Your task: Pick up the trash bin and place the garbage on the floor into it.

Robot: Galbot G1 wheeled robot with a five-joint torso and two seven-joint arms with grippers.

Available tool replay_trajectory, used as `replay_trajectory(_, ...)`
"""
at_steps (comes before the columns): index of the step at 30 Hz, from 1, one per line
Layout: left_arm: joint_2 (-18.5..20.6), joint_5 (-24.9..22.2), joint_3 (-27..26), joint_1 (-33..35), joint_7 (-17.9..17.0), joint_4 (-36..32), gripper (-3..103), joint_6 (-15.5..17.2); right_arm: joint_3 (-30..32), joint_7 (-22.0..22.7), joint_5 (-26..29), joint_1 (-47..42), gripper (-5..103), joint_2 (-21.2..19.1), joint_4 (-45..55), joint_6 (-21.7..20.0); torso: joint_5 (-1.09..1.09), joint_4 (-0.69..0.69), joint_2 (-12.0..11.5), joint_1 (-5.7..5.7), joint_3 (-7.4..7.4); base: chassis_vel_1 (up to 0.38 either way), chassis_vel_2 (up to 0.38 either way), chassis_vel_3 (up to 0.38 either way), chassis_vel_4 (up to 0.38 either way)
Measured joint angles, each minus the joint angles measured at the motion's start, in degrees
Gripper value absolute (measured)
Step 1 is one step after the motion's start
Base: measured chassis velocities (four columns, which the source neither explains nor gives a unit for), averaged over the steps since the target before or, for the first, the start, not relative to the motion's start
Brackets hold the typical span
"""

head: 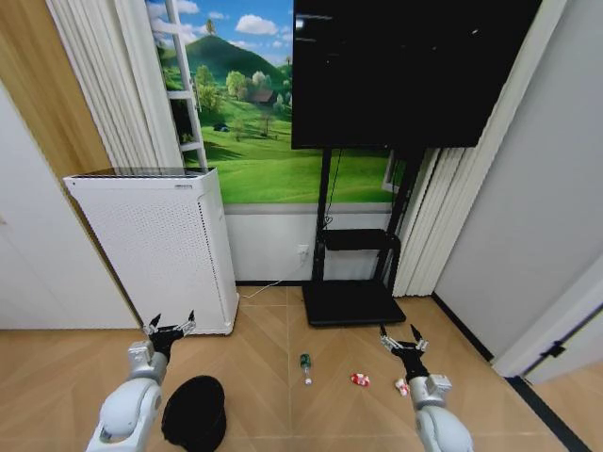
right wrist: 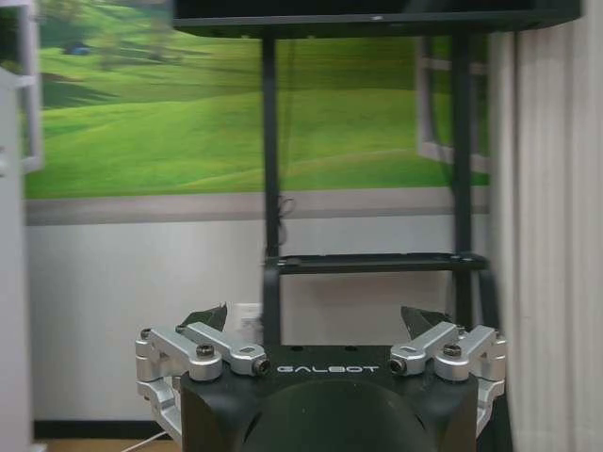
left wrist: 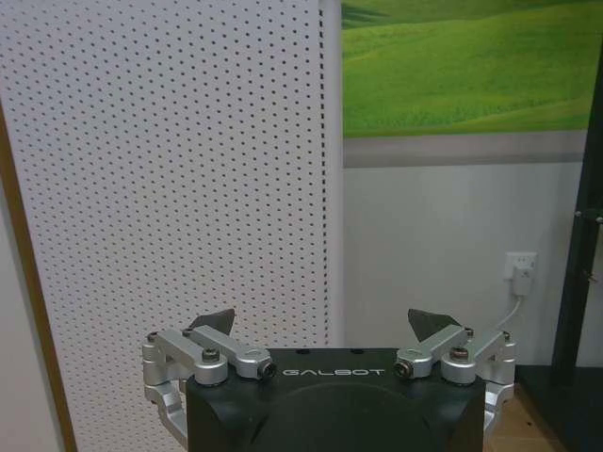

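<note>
Head view: trash bin [head: 194, 411] just beside left gripper [head: 170, 324], apparently apart.

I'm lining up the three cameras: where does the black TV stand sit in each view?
Head view: the TV stand stands at centre against the far wall, right of the white cabinet.
Left wrist view: one dark post of the stand at the frame's edge, beyond the left gripper.
Right wrist view: its posts and shelf straight ahead, behind the right gripper.
Shared landmark: the green hillside mural.
</note>
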Motion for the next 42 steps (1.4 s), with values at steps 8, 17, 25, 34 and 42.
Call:
replay_trajectory(8,1.95,1.63,0.58,0.99,4.06,-0.41,100,-0.82,-0.56,-3.65,-0.09,1.44,100,-0.91,-0.57,-1.95,0.0,0.01,-2.02,-0.84,-1.19,0.0,0.0,0.0,0.0)
replay_trajectory(17,2.6,7.91,-0.69,1.53,7.33,-0.79,100,-3.81,-1.51,-1.57,-1.08,2.42,100,-0.73,-2.88,-2.52,0.0,0.01,-4.27,-1.77,-2.5,0.0,0.0,0.0,0.0)
replay_trajectory(25,0.58,9.9,-1.27,-1.27,11.99,2.27,100,-8.12,-1.36,-0.49,-1.43,2.83,100,-0.58,-3.85,-2.49,0.0,0.01,-6.29,-2.62,-3.66,0.0,0.0,0.0,0.0)
replay_trajectory(34,-3.49,10.72,-0.46,-3.9,11.71,5.14,100,-10.99,-1.02,0.25,-1.37,3.05,100,-0.74,-5.1,-1.68,0.01,0.0,-8.32,-3.49,-4.83,0.0,0.0,0.0,0.0)
replay_trajectory(42,-4.78,12.98,-1.17,-3.53,13.14,5.41,100,-12.88,-1.03,0.29,-1.29,3.58,100,-1.23,-5.32,-1.56,0.01,0.01,-10.27,-4.23,-6.04,0.0,0.0,0.0,0.0)
